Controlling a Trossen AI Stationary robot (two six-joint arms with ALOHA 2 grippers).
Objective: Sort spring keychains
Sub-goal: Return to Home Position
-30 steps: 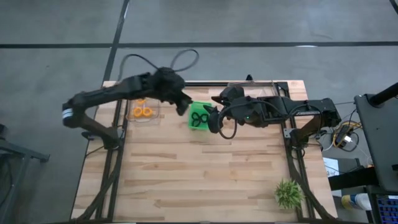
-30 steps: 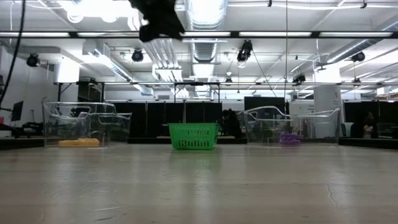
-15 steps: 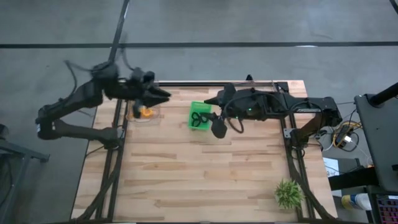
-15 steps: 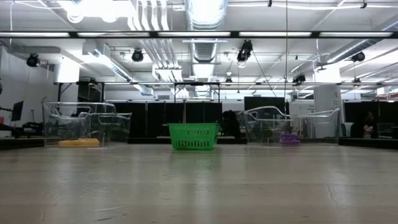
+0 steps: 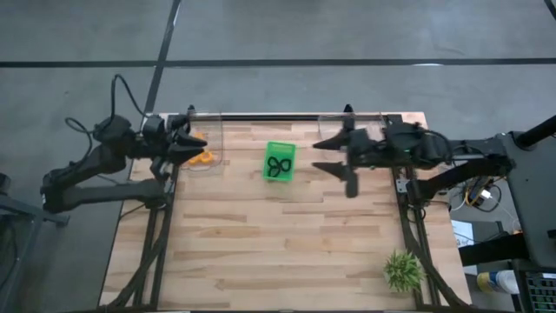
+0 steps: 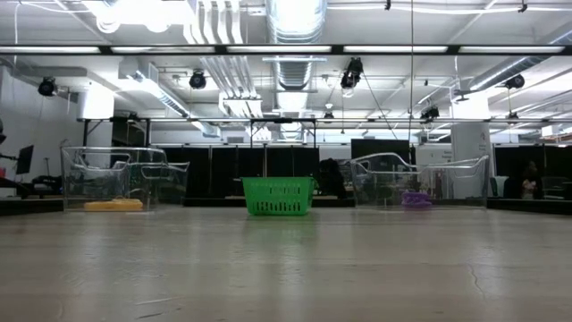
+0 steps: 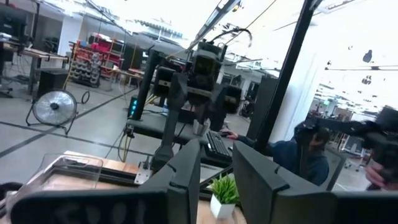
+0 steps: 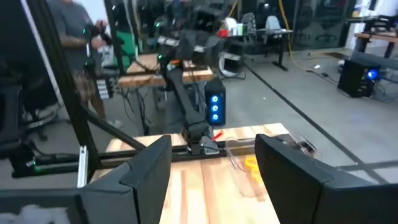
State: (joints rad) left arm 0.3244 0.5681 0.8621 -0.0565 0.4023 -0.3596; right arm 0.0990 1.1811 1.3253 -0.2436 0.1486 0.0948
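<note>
A pale wooden tabletop (image 5: 287, 243) is seen from above, with two dark arms drawn in at its far edge. The left arm (image 5: 87, 174) comes in from 9 o'clock and the right arm (image 5: 434, 148) from 3 o'clock.

Along the 12 o'clock edge stand three containers in a row. The left clear bin (image 6: 89, 174) is toward 10 o'clock, the green basket (image 5: 268, 162) is in the middle, and the right clear bin (image 6: 447, 179) is toward 2 o'clock. A spiky green plant (image 5: 403, 270) sits apart at the 5 o'clock corner.

The left end effector (image 5: 193, 146) hangs over the left clear bin, its fingers parted by a moderate gap and holding nothing. The right end effector (image 5: 328, 154) hangs just beside the right clear bin, fingers spread wide and empty. Neither shows in the level view, so both appear raised well off the wood.

The black spring keychains (image 5: 278, 165) lie in the green basket. The orange-yellow spring keychains (image 5: 201, 156) lie in the left clear bin and the purple spring keychains (image 6: 416, 199) in the right clear bin.

The basket lies at 3 o'clock from the left end effector and at 9 o'clock from the right one, which is nearer. Its long axis runs 12 to 6. Sorting looks finished, so only retreat seems left.

No brand or writing can be read.
</note>
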